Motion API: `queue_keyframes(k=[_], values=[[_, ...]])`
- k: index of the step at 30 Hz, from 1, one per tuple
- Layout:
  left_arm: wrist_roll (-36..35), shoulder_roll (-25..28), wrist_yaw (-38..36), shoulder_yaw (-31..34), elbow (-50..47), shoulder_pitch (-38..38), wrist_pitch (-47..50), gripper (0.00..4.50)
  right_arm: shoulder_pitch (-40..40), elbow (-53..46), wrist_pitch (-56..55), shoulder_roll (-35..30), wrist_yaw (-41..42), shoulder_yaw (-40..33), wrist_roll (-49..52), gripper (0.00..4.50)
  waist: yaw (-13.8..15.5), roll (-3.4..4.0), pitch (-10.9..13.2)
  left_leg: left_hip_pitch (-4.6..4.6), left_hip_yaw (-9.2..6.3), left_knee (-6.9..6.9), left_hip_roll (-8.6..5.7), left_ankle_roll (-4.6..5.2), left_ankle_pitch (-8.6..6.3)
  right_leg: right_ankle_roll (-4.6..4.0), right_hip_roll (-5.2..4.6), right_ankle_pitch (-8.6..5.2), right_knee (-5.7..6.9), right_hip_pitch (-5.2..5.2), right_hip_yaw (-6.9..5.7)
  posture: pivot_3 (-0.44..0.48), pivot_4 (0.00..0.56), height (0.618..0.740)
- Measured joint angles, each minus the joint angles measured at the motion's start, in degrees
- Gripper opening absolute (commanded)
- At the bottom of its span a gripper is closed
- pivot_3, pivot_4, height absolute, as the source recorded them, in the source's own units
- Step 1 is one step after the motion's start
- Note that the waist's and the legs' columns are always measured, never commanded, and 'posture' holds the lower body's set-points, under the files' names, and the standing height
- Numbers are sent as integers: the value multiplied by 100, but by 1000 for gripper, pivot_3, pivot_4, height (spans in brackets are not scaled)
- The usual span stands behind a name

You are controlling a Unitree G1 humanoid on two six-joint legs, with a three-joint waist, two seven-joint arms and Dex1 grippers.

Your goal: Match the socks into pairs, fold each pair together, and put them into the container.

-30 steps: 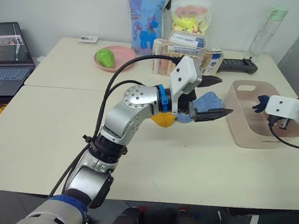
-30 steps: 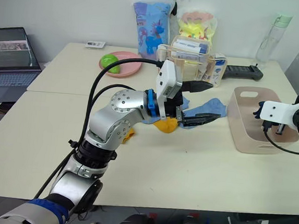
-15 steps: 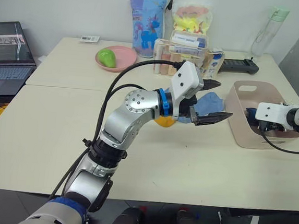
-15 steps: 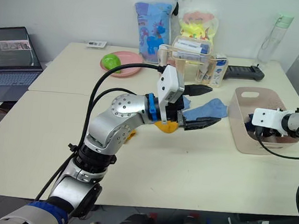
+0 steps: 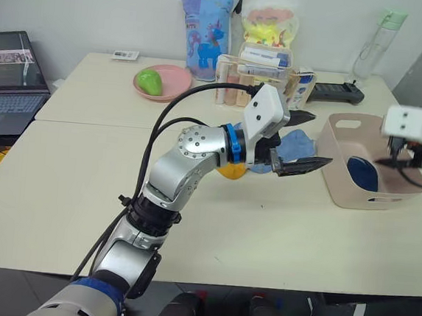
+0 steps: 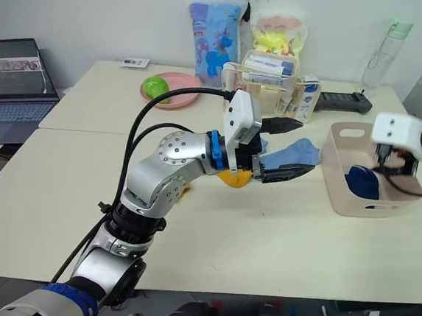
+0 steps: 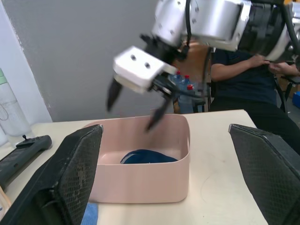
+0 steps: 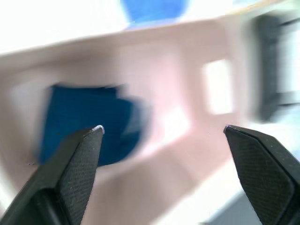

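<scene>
Left eye view, right gripper (image 5: pixel 405 159) above container (image 5: pixel 339 184), jaws released, left gripper (image 5: pixel 301 142) jaws spread.

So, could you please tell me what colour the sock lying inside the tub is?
Dark navy blue; the left wrist view shows it best.

light: bright, even, soft shadows on table (image 5: pixel 278 230) | head views sharp | my right wrist view motion-blurred | my left wrist view: right gripper (image 7: pixel 136 96) smeared
</scene>
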Motion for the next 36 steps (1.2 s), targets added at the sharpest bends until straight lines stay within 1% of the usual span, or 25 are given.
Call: queue_keyframes(k=[1, 5, 9, 10, 12, 16, 18, 20, 22, 24, 25, 27, 29, 32, 35, 36], values=[[4, 3, 1, 0, 14, 0, -2, 4500, 44, 97, -111, 51, -105, 17, -43, 3166, 2, 0, 0, 0, 1, 2, -1, 0, 0, 0, -1, 0, 0, 1, 1, 0, 150, 740], [19, 27, 6, 2, 41, 0, -3, 4500, 364, 557, -525, 229, -481, 243, -327, 1604, 12, 0, 0, -5, 3, 13, -5, 1, 0, 1, -4, 1, 4, -1, 2, 0, 150, 740], [41, 136, 15, 6, 32, 7, 7, 4500, 405, 856, -725, 446, -1056, 189, -456, 143, -7, 1, 0, -4, 4, 8, -2, 0, 1, 0, -2, 1, 6, -5, 3, 0, 150, 740], [47, 177, 22, 8, 8, 29, 15, 4500, 403, 837, -698, 552, -1230, 75, -396, 25, -28, 1, 0, -2, 8, 6, -2, 0, 1, -1, -2, 1, 8, -6, 6, 0, 150, 740], [73, 297, 56, 10, -102, 155, 23, 4500, 413, 609, -547, 847, -1679, -248, -183, 25, -74, 4, -2, 3, 14, -2, 3, -4, 3, -1, 0, 1, 12, -9, 12, 0, 150, 740], [159, 442, 289, 65, -218, 447, 34, 4500, 678, -470, 187, 1554, -2338, -978, 478, 25, -40, 2, -3, 1, 6, -5, 8, -9, 6, -2, 4, 2, 10, -10, 5, 0, 150, 740], [255, 649, 464, 230, -440, 775, 9, 4500, 1153, -1443, 643, 2250, -2714, -1488, 1137, 25, -46, -1, -6, 2, 3, -6, 11, -10, 5, -2, 7, 2, 8, -10, 6, 0, 150, 740], [293, 757, 681, 496, -617, 1259, -33, 4500, 1894, -2598, 1214, 3129, -3139, -1827, 1801, 25, -31, 0, -8, 3, -5, -7, 11, -10, 6, -3, 8, 2, 10, -10, 3, 0, 150, 740], [370, 909, 842, 663, -774, 1772, -140, 4500, 2653, -3530, 1838, 3688, -3432, -1833, 2208, 25, 10, 1, -8, -8, -11, -1, 6, -10, 6, -3, 8, 2, 13, -20, 3, 0, 150, 740], [445, 1125, 915, 831, -890, 2240, -227, 4500, 3224, -4228, 2357, 3962, -3666, -1793, 2427, 25, 57, 6, -8, -23, -21, 11, -7, -9, 7, -5, 5, 4, 15, -30, 6, 0, 150, 740], [493, 1279, 923, 910, -1023, 2568, -294, 4500, 3560, -4657, 2579, 4058, -3797, -1794, 2537, 186, 66, 6, -9, -21, -22, 13, -11, -8, 6, -4, 5, 4, 14, -27, 9, 0, 150, 740], [528, 1519, 904, 1037, -1114, 3160, -381, 4500, 4112, -5220, 2865, 4159, -4010, -1799, 2615, 643, 78, 8, -10, -19, -22, 11, -14, -6, 5, -4, 4, 4, 13, -27, 14, 0, 150, 740], [516, 1621, 916, 1148, -1212, 3704, -394, 4500, 4620, -5632, 3061, 4155, -4125, -1791, 2659, 1262, 87, 8, -10, -17, -23, 9, -14, -6, 5, -4, 4, 4, 15, -27, 14, 0, 150, 740], [444, 1631, 982, 1353, -1486, 4418, -425, 4500, 5375, -6110, 3199, 4070, -4239, -1773, 2649, 2390, 92, 10, -11, -11, -22, -2, -13, -6, 5, -4, 4, 4, 15, -26, 15, 0, 150, 740], [364, 1621, 1003, 1467, -1707, 5030, -506, 4500, 5961, -6323, 3198, 3994, -4320, -1748, 2597, 3457, 96, 13, -13, -1, -21, -9, -12, -6, 5, -5, 4, 3, 14, -19, 15, 0, 150, 740], [348, 1564, 1043, 1526, -1720, 5248, -581, 4500, 6207, -6410, 3185, 3992, -4376, -1748, 2550, 3875, 106, 15, -15, 0, -22, -10, -12, -6, 5, -5, 4, 3, 14, -18, 15, 0, 150, 740]])
